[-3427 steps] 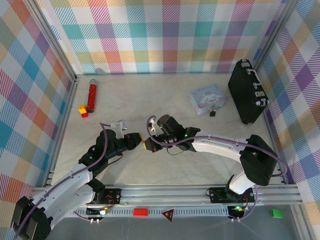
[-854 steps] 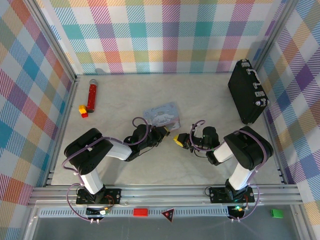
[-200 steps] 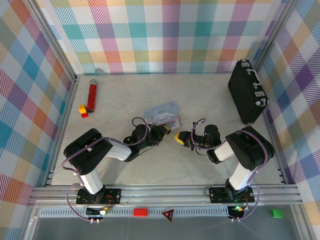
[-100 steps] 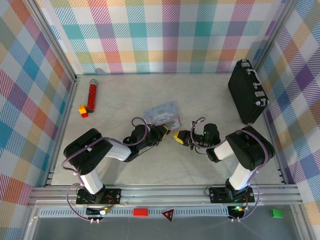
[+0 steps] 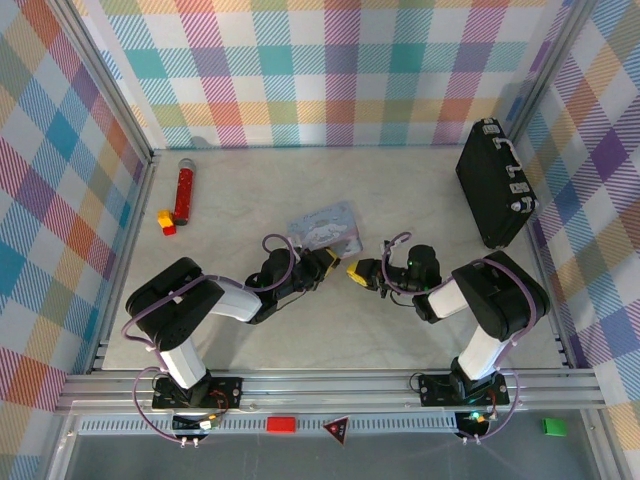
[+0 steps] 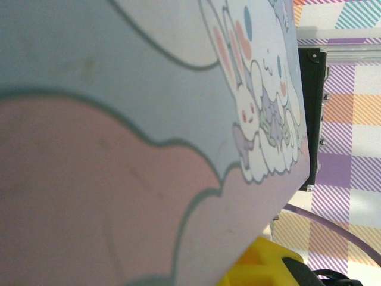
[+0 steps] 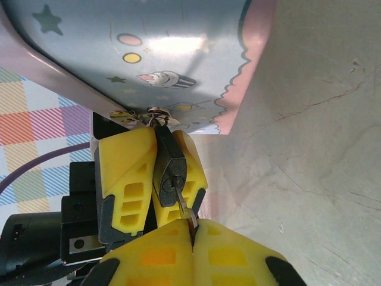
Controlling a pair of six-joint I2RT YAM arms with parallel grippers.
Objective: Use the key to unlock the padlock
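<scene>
Two views, one close meeting

Plaid walls ring a pale marbled surface [image 5: 400, 200], with a black case [image 5: 493, 185] by its right edge. From above, yellow fingers [image 5: 357, 271] (little else) meet mid-surface beside the blue-grey box [image 5: 325, 226]. In the right wrist view, the left gripper [image 5: 328, 261] clamps the padlock [image 7: 168, 165]. The right gripper [image 7: 191, 233] pinches the key [image 7: 182, 201], its blade at the keyhole.

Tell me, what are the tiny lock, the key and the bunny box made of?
The padlock looks like metal: dark, dull body with a shiny silvery keyhole ring. The key is thin bare metal with a silvery glint. The box is probably painted tin, maybe plastic: smooth, glossy pale blue print catching a bright reflection.
</scene>
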